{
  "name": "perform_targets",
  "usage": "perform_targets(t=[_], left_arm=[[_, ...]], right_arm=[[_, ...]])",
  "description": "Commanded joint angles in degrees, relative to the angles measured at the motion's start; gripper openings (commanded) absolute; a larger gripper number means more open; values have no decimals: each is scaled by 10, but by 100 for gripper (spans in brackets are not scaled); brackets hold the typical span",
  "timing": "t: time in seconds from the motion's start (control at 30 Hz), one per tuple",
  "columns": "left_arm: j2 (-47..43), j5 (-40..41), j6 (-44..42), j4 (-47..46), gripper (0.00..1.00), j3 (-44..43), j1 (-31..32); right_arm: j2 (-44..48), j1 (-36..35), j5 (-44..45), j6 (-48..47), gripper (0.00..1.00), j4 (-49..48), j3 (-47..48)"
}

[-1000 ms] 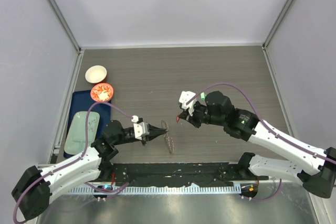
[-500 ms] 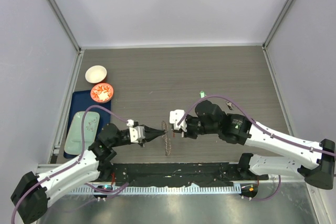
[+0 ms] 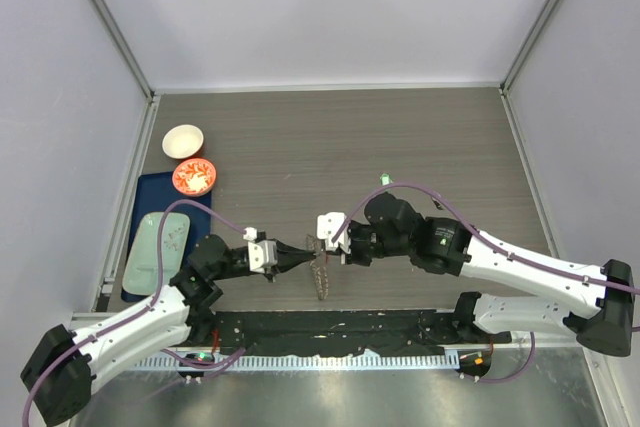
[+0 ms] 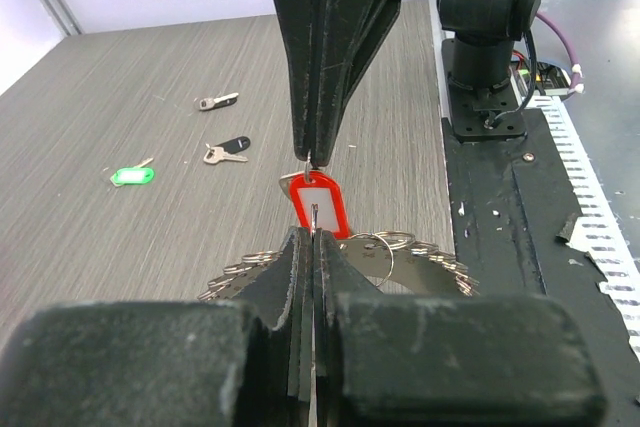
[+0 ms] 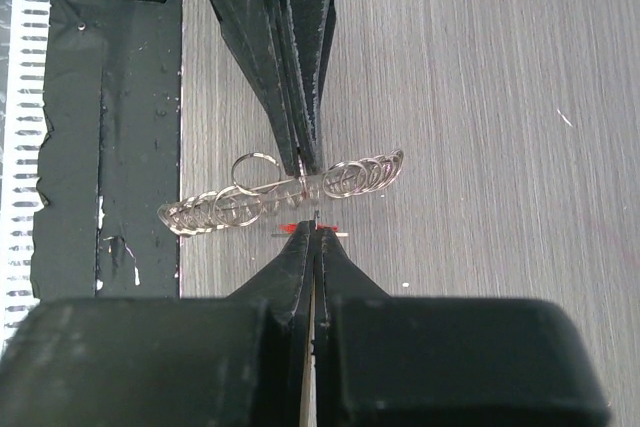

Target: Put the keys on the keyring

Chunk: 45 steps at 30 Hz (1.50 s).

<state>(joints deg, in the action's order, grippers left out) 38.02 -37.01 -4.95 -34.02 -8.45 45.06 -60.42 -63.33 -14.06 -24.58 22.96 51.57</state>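
The surface (image 3: 400,127) is wide, but my trouble sits in one tight spot near its front edge, where the two tools meet nose to nose. My left tool (image 4: 313,239) is clamped on the ring (image 5: 290,190) and holds it up on edge, so it reads as a thin line from above. I cannot tell whether its lower rim touches the surface. My right tool (image 4: 311,159) is pinched shut on the top of the red key (image 4: 322,205), which hangs just beside the ring, right at the left fingertips.

The biggest risk, as I judge it, is the tools knocking together. Their tips are almost touching, and a small overshoot could jar either grip. Next is the ring: it is held by one narrow pinch on its edge, so any push from the key could swing it or pull it free. I also cannot make out where it opens, so I may press the key against closed wire. The red key is caught only by its tip and could twist or drop.

The green key (image 4: 132,176) and the black keys (image 4: 228,150) lie well apart, not yet threaded.
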Motion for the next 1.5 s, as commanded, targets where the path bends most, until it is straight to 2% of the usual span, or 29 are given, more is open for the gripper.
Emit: perform_targets(t=[0.0, 0.63, 1.47], left_arm=[[0, -13, 2, -48, 0, -3, 3], [4, -14, 6, -49, 0, -5, 3], [1, -17, 13, -52, 0, -5, 3]], right_arm=[[-1, -4, -4, -8, 1, -39, 9], [-7, -7, -40, -20, 1, -38, 8], [-16, -10, -43, -33, 1, -38, 1]])
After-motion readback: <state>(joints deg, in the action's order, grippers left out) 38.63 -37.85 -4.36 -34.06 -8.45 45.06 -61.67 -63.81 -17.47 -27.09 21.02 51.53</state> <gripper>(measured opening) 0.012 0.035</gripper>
